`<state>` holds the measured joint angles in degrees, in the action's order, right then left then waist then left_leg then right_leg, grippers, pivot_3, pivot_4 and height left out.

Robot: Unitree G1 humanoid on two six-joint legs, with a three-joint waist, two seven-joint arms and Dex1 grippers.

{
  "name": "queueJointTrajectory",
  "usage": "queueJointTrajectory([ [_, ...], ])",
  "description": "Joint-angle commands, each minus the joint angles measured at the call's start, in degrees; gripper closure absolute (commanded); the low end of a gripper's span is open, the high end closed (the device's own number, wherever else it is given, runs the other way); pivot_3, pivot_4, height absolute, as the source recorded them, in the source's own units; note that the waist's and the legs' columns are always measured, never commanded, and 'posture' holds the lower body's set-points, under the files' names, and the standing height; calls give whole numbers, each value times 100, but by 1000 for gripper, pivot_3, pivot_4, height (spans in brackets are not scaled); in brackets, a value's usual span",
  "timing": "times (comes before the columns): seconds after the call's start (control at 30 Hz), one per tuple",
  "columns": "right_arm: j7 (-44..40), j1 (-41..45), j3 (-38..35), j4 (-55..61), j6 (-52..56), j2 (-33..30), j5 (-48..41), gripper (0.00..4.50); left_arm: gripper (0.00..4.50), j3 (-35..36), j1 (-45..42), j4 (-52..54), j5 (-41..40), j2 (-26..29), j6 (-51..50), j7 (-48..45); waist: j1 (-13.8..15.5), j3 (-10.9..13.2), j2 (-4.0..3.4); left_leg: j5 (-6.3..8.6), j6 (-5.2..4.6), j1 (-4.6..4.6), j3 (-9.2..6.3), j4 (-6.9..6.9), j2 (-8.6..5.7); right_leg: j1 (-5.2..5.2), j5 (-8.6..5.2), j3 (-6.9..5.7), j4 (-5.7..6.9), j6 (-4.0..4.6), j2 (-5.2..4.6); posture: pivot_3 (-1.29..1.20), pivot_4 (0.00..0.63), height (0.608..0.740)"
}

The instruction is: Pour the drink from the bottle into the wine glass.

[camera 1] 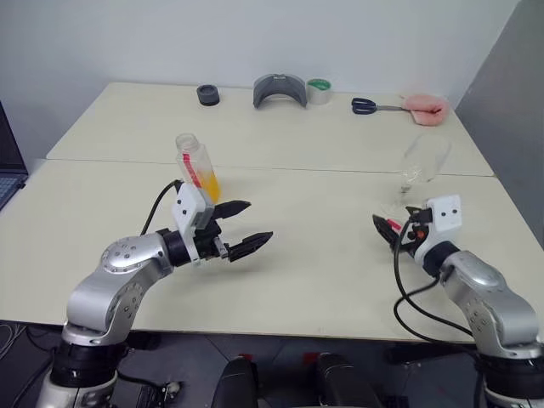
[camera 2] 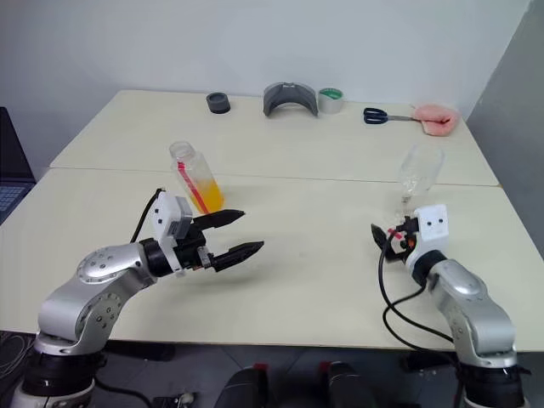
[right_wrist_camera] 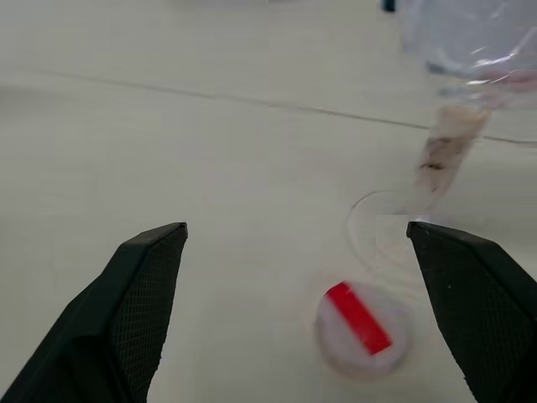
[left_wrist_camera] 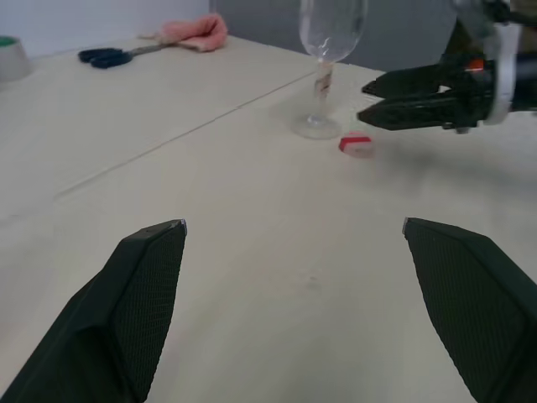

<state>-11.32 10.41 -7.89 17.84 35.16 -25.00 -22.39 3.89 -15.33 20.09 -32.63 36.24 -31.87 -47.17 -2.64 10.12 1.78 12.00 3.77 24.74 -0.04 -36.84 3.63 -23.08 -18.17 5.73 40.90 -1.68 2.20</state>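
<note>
The bottle stands uncapped on the table, with the orange drink low inside it. Its red-and-white cap lies by the foot of the wine glass, which stands upright at the right and looks empty. My left gripper is open just in front of the bottle and a little to its right, holding nothing. Short of the glass hovers my right gripper, open and pointing at the cap and the glass foot. The left wrist view shows the glass and the cap across the table.
Along the far edge lie a black round piece, a grey curved object, a tape roll, scissors and a pink cloth. A laptop sits at the left edge. A seam joins two tables.
</note>
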Motion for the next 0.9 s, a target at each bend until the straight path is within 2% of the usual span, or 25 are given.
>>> queueJointTrajectory([
  [0.03,310,262,-229,-319,-280,104,338,0,47,-93,-174,-73,44,-50,98,-61,-1,0,0,0,0,1,-1,1,0,0,0,-1,-1,0,0,0,150,740],
  [0.27,473,590,-304,-947,-425,174,700,0,47,-275,-199,-183,269,-175,291,-44,-9,0,0,0,0,4,1,2,-2,-3,13,0,-1,24,-3,0,150,740],
  [0.63,486,1369,-345,-1914,-846,723,723,0,47,-257,-294,-230,259,-244,335,-136,-51,0,-1,0,0,4,2,1,-2,-3,15,1,1,26,-2,0,150,740],
  [0.9,703,1725,-497,-2574,-1326,803,900,0,47,-299,-368,-264,303,-247,338,-153,-57,1,-1,0,0,4,3,2,-2,-3,16,1,1,27,-3,0,150,740],
])
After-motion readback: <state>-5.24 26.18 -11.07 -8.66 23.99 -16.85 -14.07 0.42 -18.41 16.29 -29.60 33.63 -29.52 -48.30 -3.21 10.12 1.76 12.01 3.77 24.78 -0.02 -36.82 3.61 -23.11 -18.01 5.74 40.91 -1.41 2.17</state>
